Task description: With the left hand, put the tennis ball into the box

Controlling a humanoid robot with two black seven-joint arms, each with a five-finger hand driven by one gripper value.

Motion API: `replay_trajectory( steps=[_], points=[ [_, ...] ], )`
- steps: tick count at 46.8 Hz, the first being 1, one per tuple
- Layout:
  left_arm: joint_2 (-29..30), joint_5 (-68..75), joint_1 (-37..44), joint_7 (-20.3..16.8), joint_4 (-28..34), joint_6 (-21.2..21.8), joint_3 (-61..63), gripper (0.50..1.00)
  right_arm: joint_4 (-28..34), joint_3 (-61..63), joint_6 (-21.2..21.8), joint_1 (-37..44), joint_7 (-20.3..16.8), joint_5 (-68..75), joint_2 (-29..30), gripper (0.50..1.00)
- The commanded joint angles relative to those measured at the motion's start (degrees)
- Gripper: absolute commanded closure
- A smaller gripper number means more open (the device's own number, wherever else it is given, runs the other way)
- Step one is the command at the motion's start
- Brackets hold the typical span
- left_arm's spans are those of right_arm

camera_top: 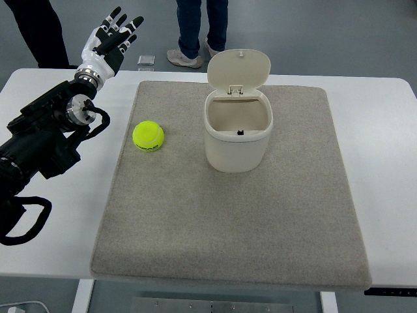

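A yellow-green tennis ball (pixel 148 137) lies on the left part of the grey mat (pixel 228 215). A cream box (pixel 237 134) with its hinged lid flipped up stands right of it, near the mat's far middle; its inside shows open. My left hand (pixel 113 38) is raised at the far left edge of the table, fingers spread, holding nothing, well beyond and left of the ball. Its black arm runs in from the left edge. My right arm is out of view.
The white table (pixel 384 150) carries the mat. A person's legs and shoes (pixel 195 39) stand beyond the far edge. A small grey object (pixel 146 60) lies on the floor there. Another dark-clothed person (pixel 42 32) stands at far left.
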Motion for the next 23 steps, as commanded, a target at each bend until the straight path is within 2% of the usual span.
replay_trajectory(
  steps=[1,23],
  points=[
    [0.0,0.0,-0.8,0.0,0.0,0.5,0.0,0.508,0.0,0.0,0.0,0.0,0.0,0.0,0.0,0.562],
    [0.0,2.1,-3.7,0.1,-0.4,-0.2,0.1,0.508,-0.1,0.0,0.0,0.0,0.0,0.0,0.0,0.56]
  ],
)
